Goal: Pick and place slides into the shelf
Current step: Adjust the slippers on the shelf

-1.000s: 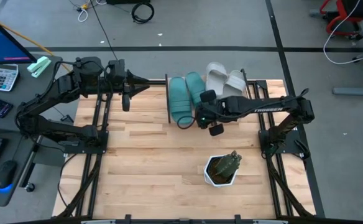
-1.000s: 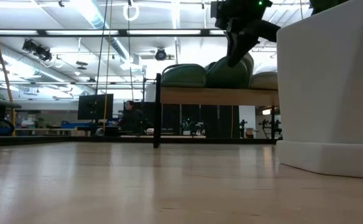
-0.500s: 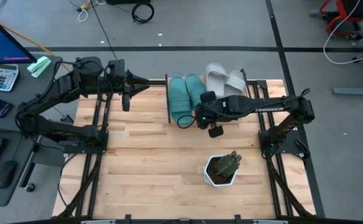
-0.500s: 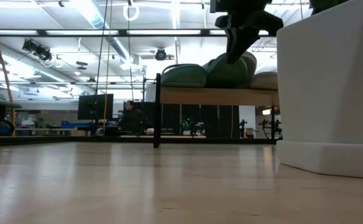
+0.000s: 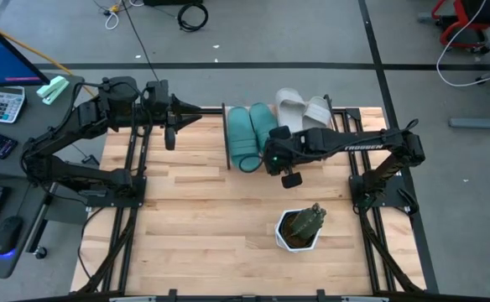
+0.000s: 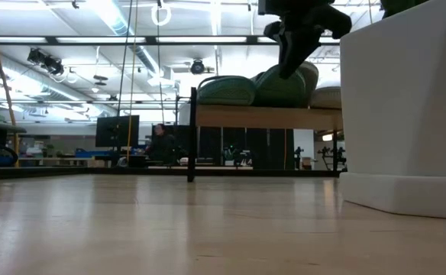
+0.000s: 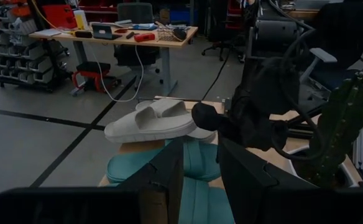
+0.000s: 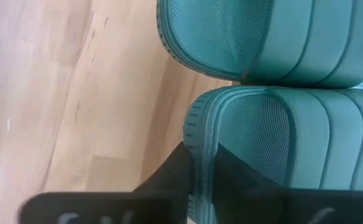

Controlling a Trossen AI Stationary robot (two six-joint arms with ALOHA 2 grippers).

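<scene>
Two teal slides lie side by side on the left part of the shelf. Two light grey slides rest on its right part, one partly over the other. My right gripper stands over the near end of the right teal slide and is shut on it. My left gripper waits open at the far left, level, pointing toward the shelf, with nothing between its fingers. My right gripper pinches the raised edge of the right teal slide's rounded end between its two fingers, one on each side of the rim. The fingers come steeply from above, slanting from the table's right. The slide lies on the shelf, touching its teal neighbour.
A white pot with a cactus stands on the table near the front, right of the middle, and fills the low view's right side. Bare tabletop lies left of it. A desk with a calculator stands beyond the left edge.
My right gripper has turned at the wrist while staying over the shelf. The teal slide in its fingers has swung a little and lies straighter beside the other teal one.
</scene>
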